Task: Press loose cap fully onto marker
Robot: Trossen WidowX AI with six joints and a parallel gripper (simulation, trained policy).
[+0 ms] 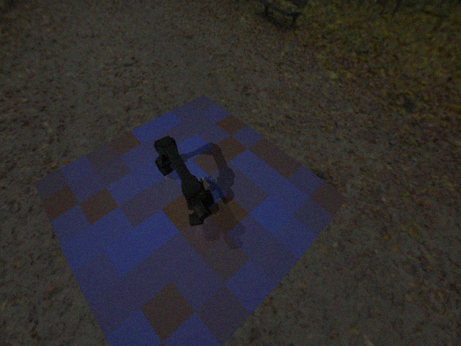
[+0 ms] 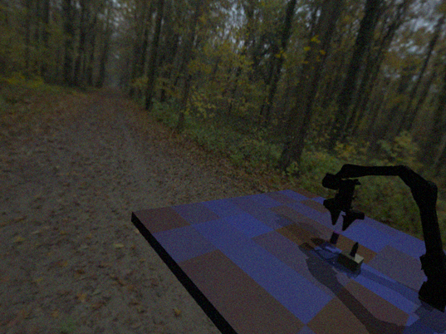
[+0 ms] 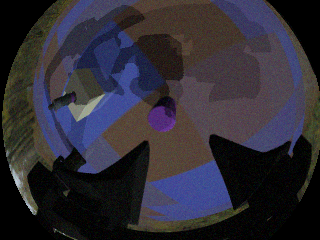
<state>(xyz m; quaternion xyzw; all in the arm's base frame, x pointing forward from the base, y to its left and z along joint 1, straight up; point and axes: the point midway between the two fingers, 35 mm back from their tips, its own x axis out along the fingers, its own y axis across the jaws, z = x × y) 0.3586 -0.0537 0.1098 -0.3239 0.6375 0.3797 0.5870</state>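
Purple and cylindrical, the cap [image 2: 334,237] [image 3: 162,115] stands on the patchwork tabletop [image 1: 148,238] [image 2: 263,249] [image 3: 220,75] below the spread black claw [image 2: 339,226] [image 3: 180,142]. In the wrist view, the pale block [image 2: 350,261] [image 3: 88,92] sits at ten o'clock.

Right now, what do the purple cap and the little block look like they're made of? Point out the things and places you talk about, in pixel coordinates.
The purple cap [image 2: 334,237] [image 3: 162,116]: probably smooth plastic, judging by its even colour. The holder block [image 2: 349,261] [image 3: 86,87]: maybe painted wood or plastic, matte, with flat pale faces; it's too dim to tell which.

Dim, grainy gloom, soft overlapping shadows, wrist edges apparently bowed.
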